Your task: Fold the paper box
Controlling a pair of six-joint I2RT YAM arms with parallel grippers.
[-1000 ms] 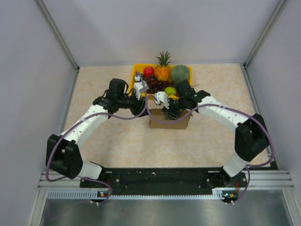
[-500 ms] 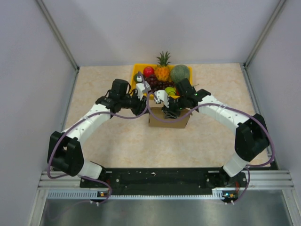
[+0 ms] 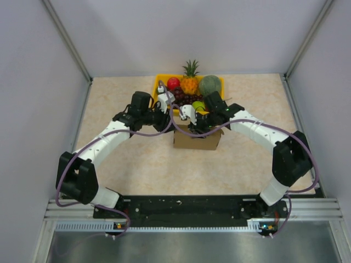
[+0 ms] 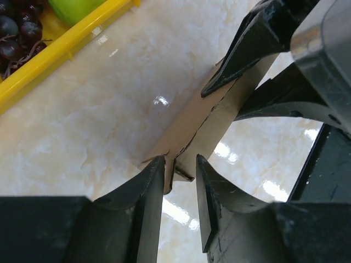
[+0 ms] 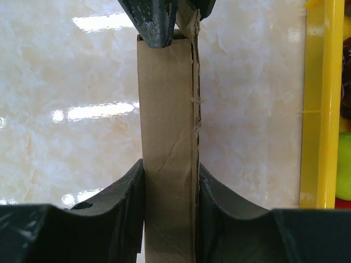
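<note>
The paper box stands on the table, just in front of the fruit tray, and is already raised into a low carton. By this showing, the walls are up and one doubled wall is being pressed; tucking and closing apparently remain. Only the wrist views show the grip: the right gripper clamps that narrow wall, and the left gripper is still part open at the opposite end. Only the top view shows the whole carton, its interior hidden by the arms.

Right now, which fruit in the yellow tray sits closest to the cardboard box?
The green fruit at the tray's near edge; grapes, pineapple, melon and red fruit lie farther back.
</note>
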